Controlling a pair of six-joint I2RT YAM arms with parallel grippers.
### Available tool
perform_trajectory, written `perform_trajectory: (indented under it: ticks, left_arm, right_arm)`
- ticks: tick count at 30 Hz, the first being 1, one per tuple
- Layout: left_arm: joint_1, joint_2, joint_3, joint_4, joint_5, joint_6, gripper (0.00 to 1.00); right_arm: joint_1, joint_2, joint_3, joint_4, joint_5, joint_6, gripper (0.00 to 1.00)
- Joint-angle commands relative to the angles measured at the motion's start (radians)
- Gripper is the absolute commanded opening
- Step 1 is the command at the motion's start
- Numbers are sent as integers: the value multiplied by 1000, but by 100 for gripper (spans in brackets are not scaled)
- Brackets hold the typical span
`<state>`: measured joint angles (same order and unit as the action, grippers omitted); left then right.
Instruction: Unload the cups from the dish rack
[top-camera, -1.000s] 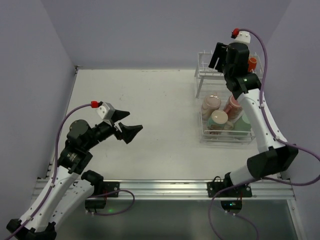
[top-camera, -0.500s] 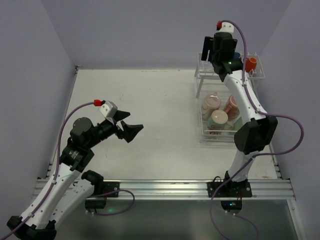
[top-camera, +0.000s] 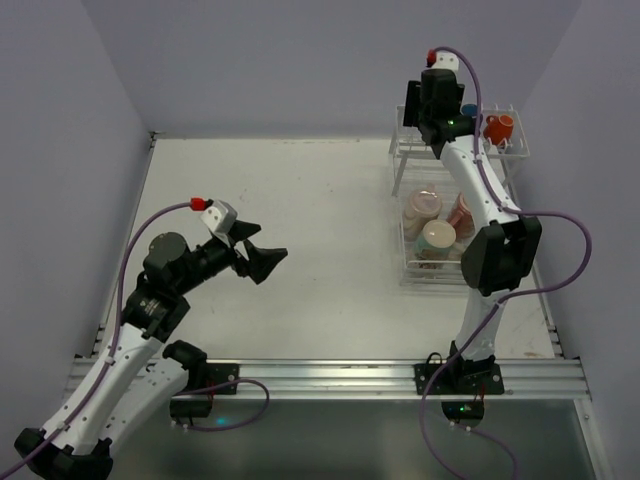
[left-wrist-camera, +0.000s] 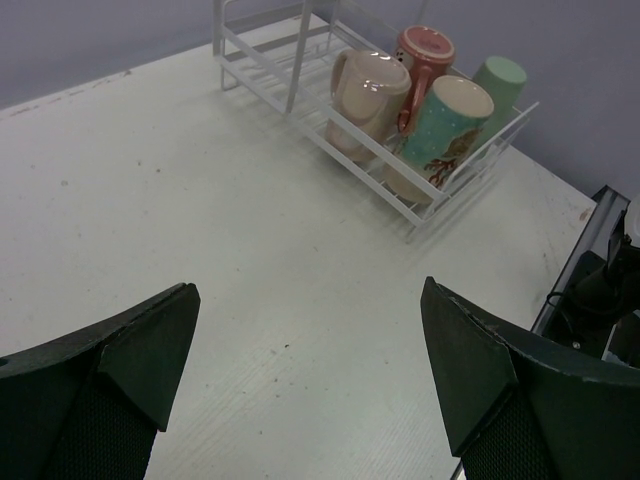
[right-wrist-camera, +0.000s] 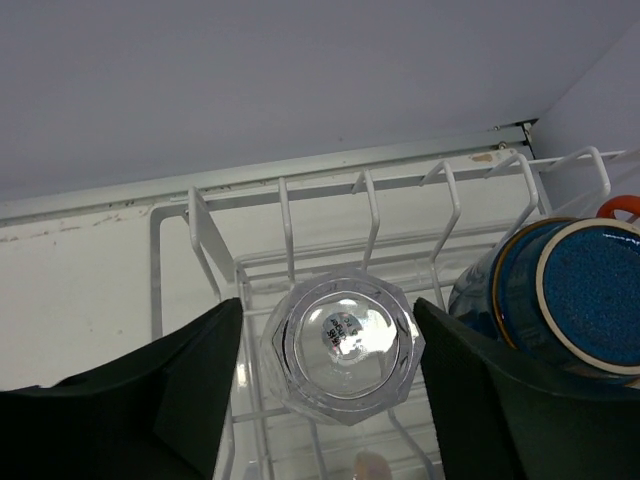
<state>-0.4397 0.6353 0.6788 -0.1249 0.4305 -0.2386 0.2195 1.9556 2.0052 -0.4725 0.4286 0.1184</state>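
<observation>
Only wrist view | clear glass (right-wrist-camera: 343, 345) between right end effector (right-wrist-camera: 328, 310) | overhead: hidden

The only label in view is a small round sticker (right-wrist-camera: 341, 325) on the upturned base of a clear faceted glass (right-wrist-camera: 300, 375), which stands mouth down on the dish rack (right-wrist-camera: 285, 215) directly between the fingers of the right gripper (right-wrist-camera: 326, 320). It carries a few lines of dark print and what looks like a barcode, all too small to read. The speckled green mug (left-wrist-camera: 445, 125), ahead and to the right of the left gripper (left-wrist-camera: 310, 345), shows only a brown painted motif, with no letters that can be made out.
</observation>
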Motion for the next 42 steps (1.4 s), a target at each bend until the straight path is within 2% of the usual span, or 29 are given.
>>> perform_trajectory:
  ticks: [1,3,4,5,7,10,16,18,22,23,26,27,28,29,32,42]
  left_arm:
    - [2,3,30,-9,-10,22,100]
    - [6,3,31,-7,-13,19,100]
    - [7,4,33,-5,-19,16,100]
    - [7,6,34,-4,-36,6,100]
    - [9,10,36,7,-52,-14,100]
    - [12,23,41,37,-67,-60,100]
    - [12,70,48,105,20,-159,100]
    - [12,79,45,181,57,-224,100]
    - [10,86,13,330,114,-370,96]
    - [9,87,-7,393,128,-431,93]
    - [9,99,-45,522,158,-563,89]
    - [9,109,-71,557,169,-597,89]
    - [9,119,-85,589,183,-628,89]
    - [7,144,-106,654,206,-690,88]
    - [-4,188,-130,729,215,-767,85]
    - [-85,282,-62,781,126,-765,71]
  right_arm:
    - [-11,12,61,20,22,-32,65]
    - [-9,6,58,35,29,-36,52]
    - [-9,-3,52,44,30,-36,40]
    - [-8,-15,31,73,27,-34,34]
    - [-5,-78,-3,116,16,-39,29]
    - [10,-164,-45,195,-14,-66,28]
    - [93,-360,-178,287,-33,-91,27]
    - [127,-487,-297,311,-76,-31,27]
    - [155,-742,-596,400,-351,247,27]
    - [170,-838,-728,464,-390,295,27]
    - [193,-960,-899,590,-500,489,27]
    - [208,-1022,-1004,629,-525,542,27]
    - [219,-1049,-1052,668,-545,623,27]
    - [237,-1073,-1129,722,-569,654,27]
    - [250,-1136,-1221,765,-599,742,27]
    - [258,-1161,-1424,949,-725,914,27]
